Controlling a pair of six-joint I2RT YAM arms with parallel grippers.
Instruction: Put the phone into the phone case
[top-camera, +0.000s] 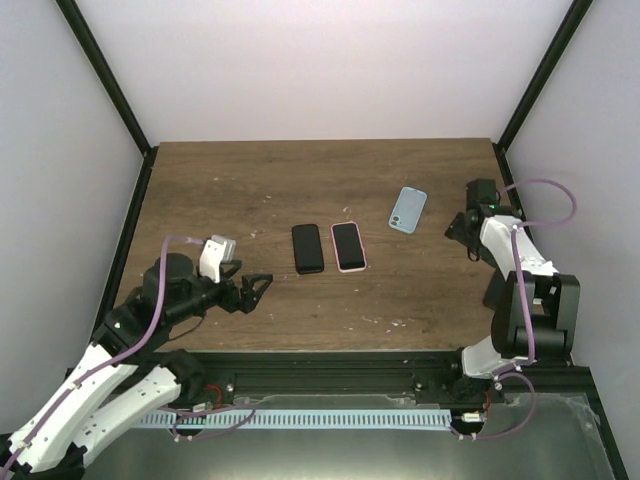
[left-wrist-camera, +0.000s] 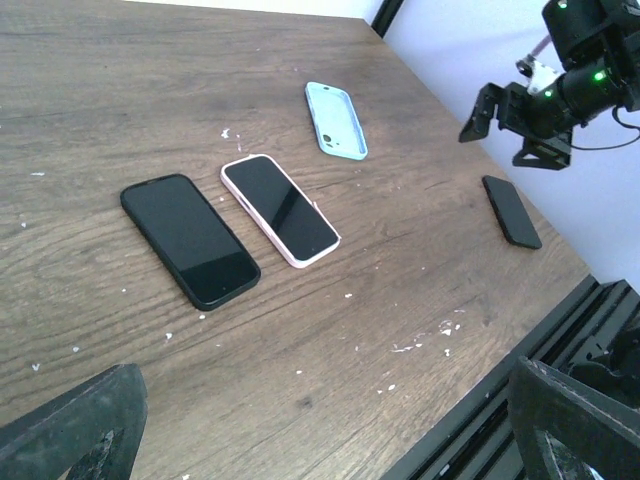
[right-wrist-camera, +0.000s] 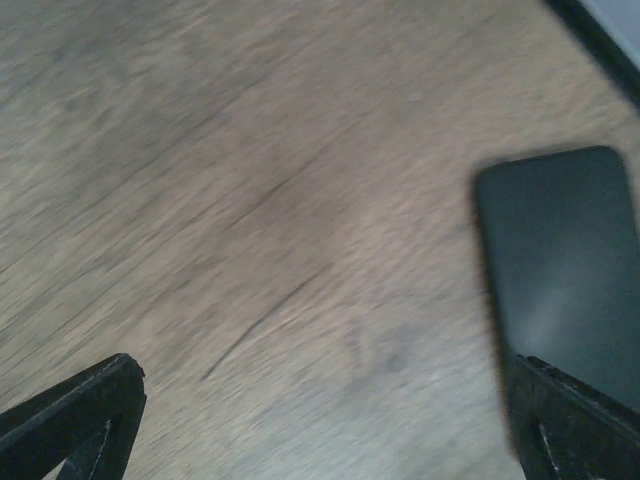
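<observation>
Nearest, by the left end of the table's (top-camera: 250, 180) near edge, the left gripper (top-camera: 258, 290) is held high over the wood. Its jaws are spread wide and nothing is gripped between them.

Along the right edge, towards the near right corner, a slim dark phone (left-wrist-camera: 511, 210) is laid flat on the wood. Its face is plain black and unlit, and its long side runs roughly along that edge.

In the middle of the table two more handsets are laid side by side, close together but apart. A black phone (top-camera: 308, 248) is on the left and a phone in a pink case (top-camera: 348, 246) on the right, both with dark screens up.

Farther back and towards the right edge, a pale blue case (top-camera: 407, 209) is laid hollow side up, with a camera cut-out at one end. It is well apart from every handset, and bare wood is seen between it and the slim dark phone.

The right gripper (left-wrist-camera: 512, 128) is raised above the right edge, just beyond the slim dark phone, with its jaws wide and nothing grasped. In the blurred right wrist view that phone is seen beside the right-hand finger rather than between the two. It is not touched there.
</observation>
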